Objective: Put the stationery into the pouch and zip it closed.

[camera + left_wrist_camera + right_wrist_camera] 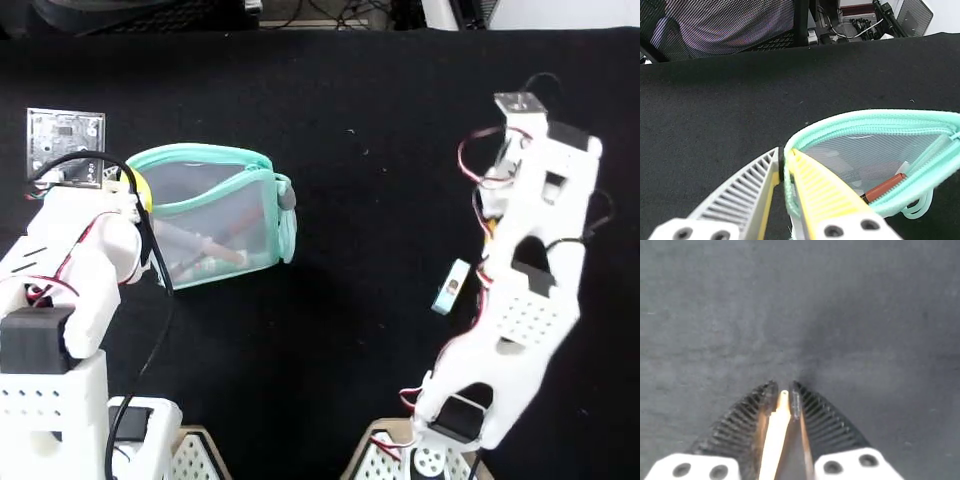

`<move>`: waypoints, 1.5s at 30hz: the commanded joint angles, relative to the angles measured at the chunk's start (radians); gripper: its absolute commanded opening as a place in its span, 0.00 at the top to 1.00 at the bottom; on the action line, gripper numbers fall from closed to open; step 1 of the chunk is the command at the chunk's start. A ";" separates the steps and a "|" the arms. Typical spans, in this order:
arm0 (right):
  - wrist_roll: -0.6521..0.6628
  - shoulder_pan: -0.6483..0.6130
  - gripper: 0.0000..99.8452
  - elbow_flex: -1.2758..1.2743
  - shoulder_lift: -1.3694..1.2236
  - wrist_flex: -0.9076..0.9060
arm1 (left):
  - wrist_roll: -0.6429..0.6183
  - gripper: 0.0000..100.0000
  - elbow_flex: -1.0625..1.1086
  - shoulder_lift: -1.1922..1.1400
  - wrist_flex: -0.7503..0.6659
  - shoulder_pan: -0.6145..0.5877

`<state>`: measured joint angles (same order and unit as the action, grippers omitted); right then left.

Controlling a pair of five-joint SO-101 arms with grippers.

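Pouch [200, 152] sat open at left of counter [380, 120] | left claw [785, 152] pinched its rim | right claw [782, 387] held thin stick [775, 435], lengthwise | pouch lay well off to its left

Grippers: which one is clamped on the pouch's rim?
The left gripper: its fingers pinch the mint pouch at its open rim. The right gripper instead grips a pale stick, away from the pouch.

Left gripper [785, 153] pinched tight (right gripper [783, 388] likewise).
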<state>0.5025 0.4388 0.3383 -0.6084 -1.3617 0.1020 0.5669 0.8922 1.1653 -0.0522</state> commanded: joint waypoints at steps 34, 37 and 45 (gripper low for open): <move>0.072 0.029 0.99 -0.397 0.162 0.135 | 0.014 0.97 0.157 -0.026 0.009 0.001; 0.068 0.028 0.99 -0.389 0.197 0.127 | 0.014 0.97 0.157 -0.028 0.009 0.001; 0.066 0.008 0.99 -0.418 0.636 0.000 | 0.012 0.97 0.157 -0.032 0.009 0.005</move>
<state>0.5639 0.4680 -0.0683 -0.1849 -1.3203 0.1020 0.5669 0.8922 1.1653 -0.0522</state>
